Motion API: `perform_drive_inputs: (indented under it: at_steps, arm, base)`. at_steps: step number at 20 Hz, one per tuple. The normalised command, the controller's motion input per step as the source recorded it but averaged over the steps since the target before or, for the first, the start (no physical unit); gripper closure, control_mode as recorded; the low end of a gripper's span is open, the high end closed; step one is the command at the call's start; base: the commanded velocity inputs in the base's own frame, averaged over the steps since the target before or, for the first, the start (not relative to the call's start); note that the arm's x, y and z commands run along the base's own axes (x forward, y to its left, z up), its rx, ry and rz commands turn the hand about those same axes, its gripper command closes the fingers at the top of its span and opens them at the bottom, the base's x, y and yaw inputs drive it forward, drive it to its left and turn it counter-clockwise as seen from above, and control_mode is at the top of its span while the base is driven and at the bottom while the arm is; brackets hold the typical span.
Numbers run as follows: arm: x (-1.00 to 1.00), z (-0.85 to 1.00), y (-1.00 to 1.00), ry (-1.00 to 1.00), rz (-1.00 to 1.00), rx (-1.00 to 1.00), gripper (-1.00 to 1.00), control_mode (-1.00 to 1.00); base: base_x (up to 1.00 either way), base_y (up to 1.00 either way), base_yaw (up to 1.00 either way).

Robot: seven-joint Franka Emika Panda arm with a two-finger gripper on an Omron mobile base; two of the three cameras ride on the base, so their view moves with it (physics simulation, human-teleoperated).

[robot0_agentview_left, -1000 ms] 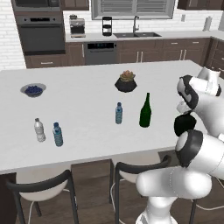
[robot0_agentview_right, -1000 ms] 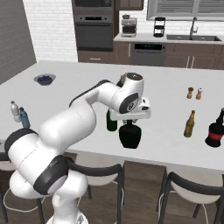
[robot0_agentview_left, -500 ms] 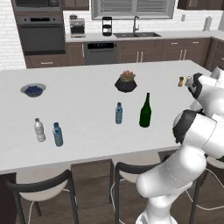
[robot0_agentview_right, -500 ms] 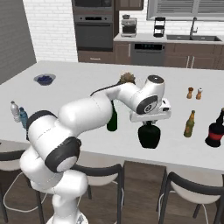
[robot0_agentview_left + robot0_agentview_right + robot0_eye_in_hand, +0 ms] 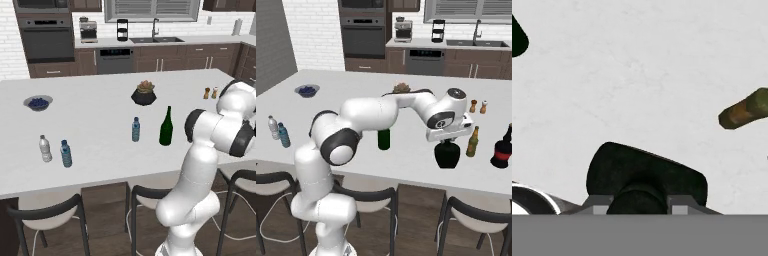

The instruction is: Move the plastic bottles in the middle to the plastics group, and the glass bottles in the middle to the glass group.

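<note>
Fingers [image 5: 447, 141] clamped on neck of squat black bottle [image 5: 447, 155], beside amber bottle [image 5: 472, 142].

Home kitchen — wall oven [image 5: 46, 42], sink [image 5: 154, 39], white island counter [image 5: 95, 120].

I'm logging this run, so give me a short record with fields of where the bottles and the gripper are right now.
gripper: shut on the black bottle's neck, from above
black bottle: upright, just left of the amber bottle
amber bottle: upright on the right of the counter
green wine bottle: upright, mid-counter
blue water bottle in the middle: upright, left of the green wine bottle
plastics pair: upright at the counter's left end
</note>
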Motion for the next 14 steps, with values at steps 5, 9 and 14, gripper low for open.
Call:
perform_drive_inputs:
  at_steps: [5,9,14]
  arm:
    - [0.30,-0.01,-0.63,0.00,0.00,0.01,1.00,-1.00]
    - [0.27,-0.02,-0.59,0.00,0.01,0.04,1.00,-1.00]
    - [0.13,-0.18,-0.43,0.00,0.04,0.05,1.00,-1.00]
  base:
    - [0.00,0.00,0.00]
    - [0.00,0.00,0.00]
    - [0.00,0.00,0.00]
